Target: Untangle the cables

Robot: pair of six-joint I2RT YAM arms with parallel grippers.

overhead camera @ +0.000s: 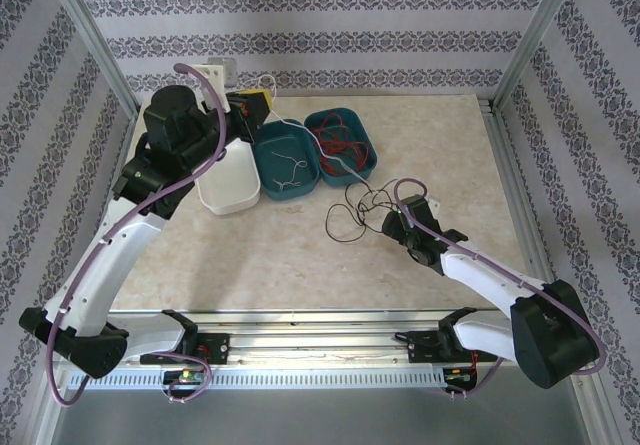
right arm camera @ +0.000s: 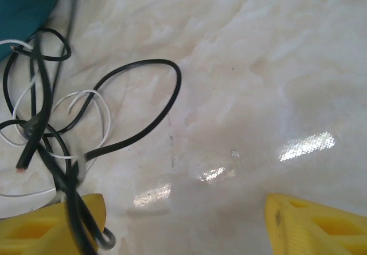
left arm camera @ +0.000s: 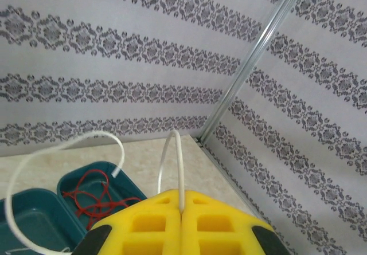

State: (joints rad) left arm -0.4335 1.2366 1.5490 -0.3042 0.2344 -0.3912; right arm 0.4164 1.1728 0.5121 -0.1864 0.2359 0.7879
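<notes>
Top view. My left arm is raised at the far left of the table (overhead camera: pixel 300 275), and my right arm reaches in low from the near right. Three trays stand in a row at the far side. There is a white tray (overhead camera: pixel 228 203), a middle teal tray (overhead camera: pixel 262 170) with thin white wires (overhead camera: pixel 290 170) in it, and a right teal tray (overhead camera: pixel 368 155) with the red cables (overhead camera: pixel 338 145).

Left wrist view. My left gripper (left arm camera: pixel 181 209) has its yellow fingers (left arm camera: pixel 149 226) pressed together. They are clamped on a white cable (left arm camera: pixel 180 169), which rises from between the pads and bends over above them. Another white loop arcs above the teal trays.

Right wrist view. My right gripper (right arm camera: pixel 183 226) has its fingers spread wide over bare tabletop and grips nothing. The tangle (right arm camera: pixel 51 129) of black cables (right arm camera: pixel 172 77) and a thin white wire (right arm camera: pixel 103 109) is partly raised off the table. It sits just ahead of the finger on the left of this view. One black strand crosses that finger's inner edge. I cannot tell whether it presses against it.

In the top view the tangle lies near the table's middle, between the teal trays and my right gripper.
</notes>
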